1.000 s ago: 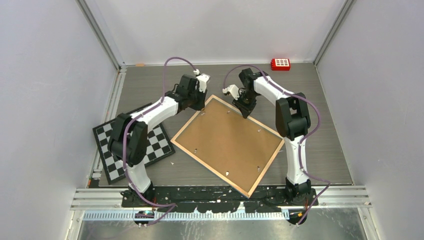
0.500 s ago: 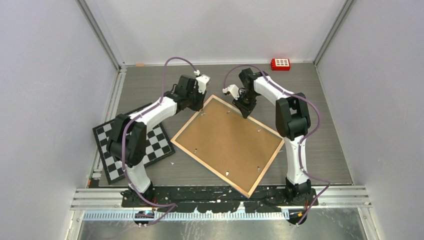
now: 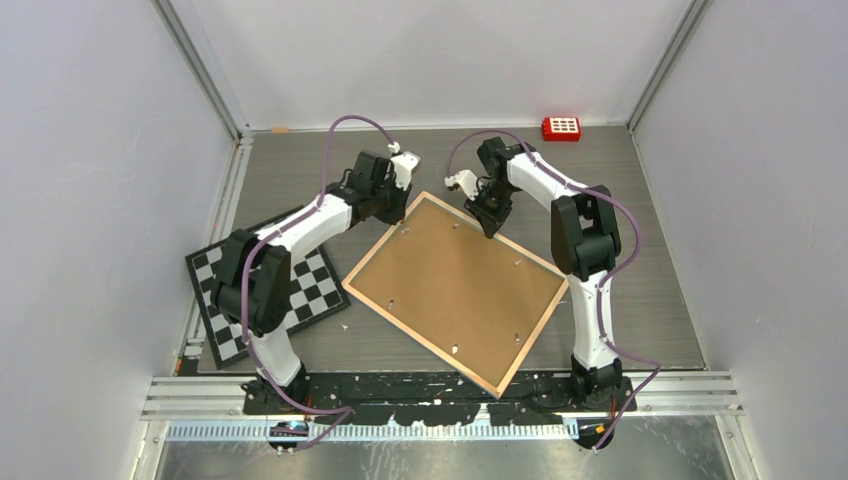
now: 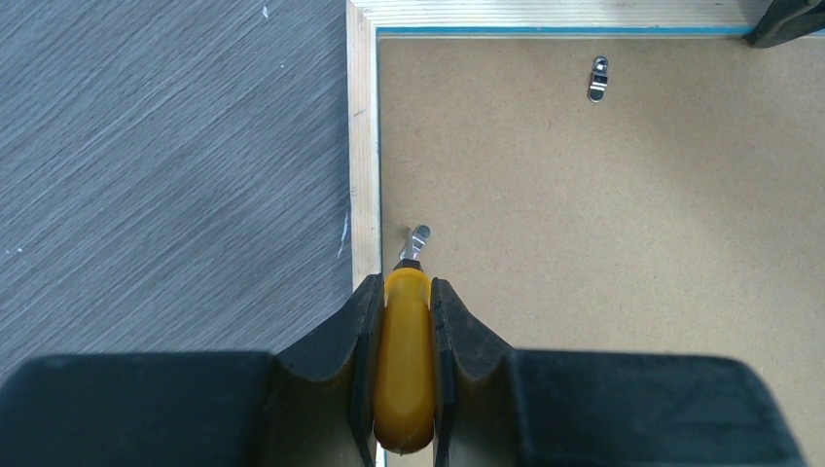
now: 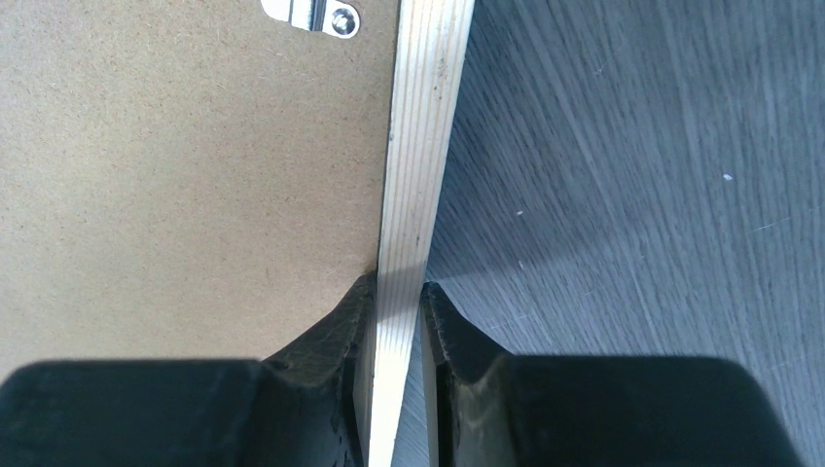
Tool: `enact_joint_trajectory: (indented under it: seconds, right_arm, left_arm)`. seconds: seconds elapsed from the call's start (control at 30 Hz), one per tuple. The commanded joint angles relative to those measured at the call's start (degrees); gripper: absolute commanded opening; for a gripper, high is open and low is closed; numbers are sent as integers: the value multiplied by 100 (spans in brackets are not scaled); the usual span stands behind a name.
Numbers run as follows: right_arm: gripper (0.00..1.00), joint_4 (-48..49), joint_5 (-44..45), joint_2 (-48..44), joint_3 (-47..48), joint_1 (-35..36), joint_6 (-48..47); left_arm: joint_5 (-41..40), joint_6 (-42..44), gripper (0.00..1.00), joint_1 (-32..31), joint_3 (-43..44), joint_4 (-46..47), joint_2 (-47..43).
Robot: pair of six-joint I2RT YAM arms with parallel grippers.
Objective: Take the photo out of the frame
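Observation:
The frame (image 3: 455, 290) lies face down on the table, showing its brown fibreboard back, light wood edge and small metal clips. The photo is hidden under the backing. My left gripper (image 3: 402, 210) is at the frame's far-left edge. It is shut on a yellow-handled tool (image 4: 407, 370), whose metal tip touches a clip (image 4: 417, 236) by the wood edge. My right gripper (image 3: 488, 226) is shut on the frame's wood edge (image 5: 418, 175) at the far side, one finger on the backing side and one outside. Another clip (image 5: 316, 15) sits just ahead.
A black-and-white chequered board (image 3: 265, 295) lies left of the frame, under the left arm. A red block (image 3: 561, 128) sits at the table's far right. A second clip (image 4: 598, 78) shows near the frame's corner. Grey walls close in three sides.
My left gripper has shifted slightly left with the tool. The right gripper and the frame have hardly moved.

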Motion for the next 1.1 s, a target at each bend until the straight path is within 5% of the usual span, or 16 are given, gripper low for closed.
enact_joint_trajectory:
  seconds: [0.0, 0.37, 1.07]
  right_arm:
    - [1, -48, -312, -186, 72, 80, 90]
    - [1, -1, -212, -68, 191, -93, 452]
    - [1, 182, -328, 267, 690, -1561, 2353]
  left_arm:
    - [424, 79, 0, -67, -14, -493, -223]
    - [540, -22, 0, 46, 574, -676, -299]
    - [576, 51, 0, 859, 1705, -1142, -18]
